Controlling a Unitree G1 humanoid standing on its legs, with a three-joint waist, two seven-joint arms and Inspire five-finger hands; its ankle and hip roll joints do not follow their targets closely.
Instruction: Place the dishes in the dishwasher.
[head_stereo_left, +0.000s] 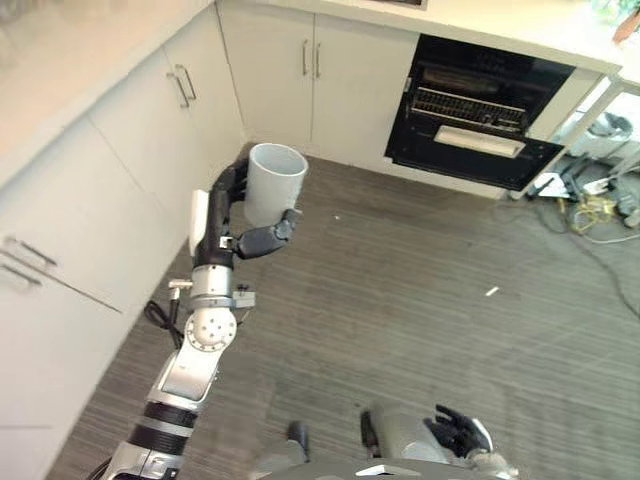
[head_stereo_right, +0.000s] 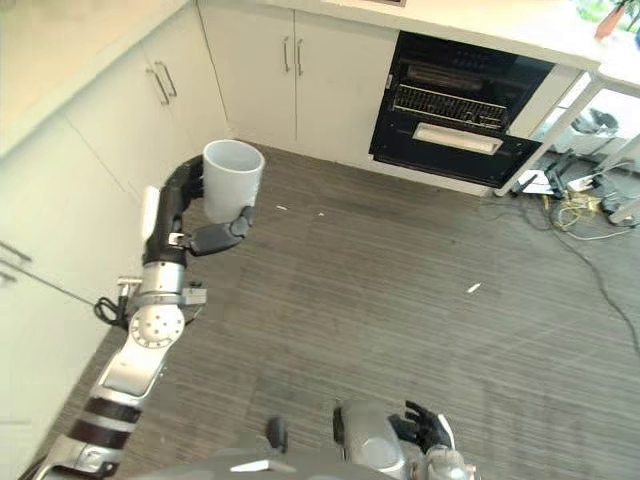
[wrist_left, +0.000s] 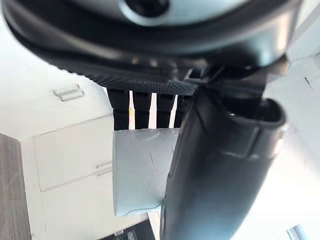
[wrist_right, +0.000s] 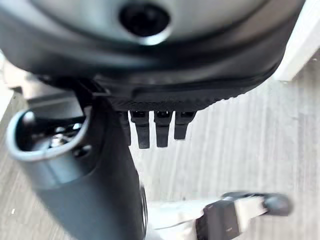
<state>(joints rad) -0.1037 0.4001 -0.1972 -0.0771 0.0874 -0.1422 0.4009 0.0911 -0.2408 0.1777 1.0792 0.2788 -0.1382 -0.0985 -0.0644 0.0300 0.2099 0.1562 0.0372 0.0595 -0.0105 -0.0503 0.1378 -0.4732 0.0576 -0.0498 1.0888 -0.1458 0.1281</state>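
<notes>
A pale grey cup (head_stereo_left: 273, 183) stands upright in the air, mouth up, above the striped floor. My left hand (head_stereo_left: 228, 214) is shut on it, fingers curled round its far side and thumb (head_stereo_left: 268, 238) across the front. In the left wrist view the same cup (wrist_left: 140, 170) sits between the fingers (wrist_left: 142, 106) and the thumb (wrist_left: 215, 170). The open dishwasher (head_stereo_left: 480, 112) is a dark cavity in the far cabinets, with a wire rack (head_stereo_left: 468, 105) inside and its door (head_stereo_left: 470, 165) lowered. My right hand (head_stereo_left: 458, 432) hangs low at the bottom, fingers relaxed and holding nothing.
White cabinets (head_stereo_left: 130, 160) with bar handles run along the left and the back. Cables and small clutter (head_stereo_left: 590, 205) lie on the floor at the far right. A small white scrap (head_stereo_left: 491, 291) lies on the grey floor between me and the dishwasher.
</notes>
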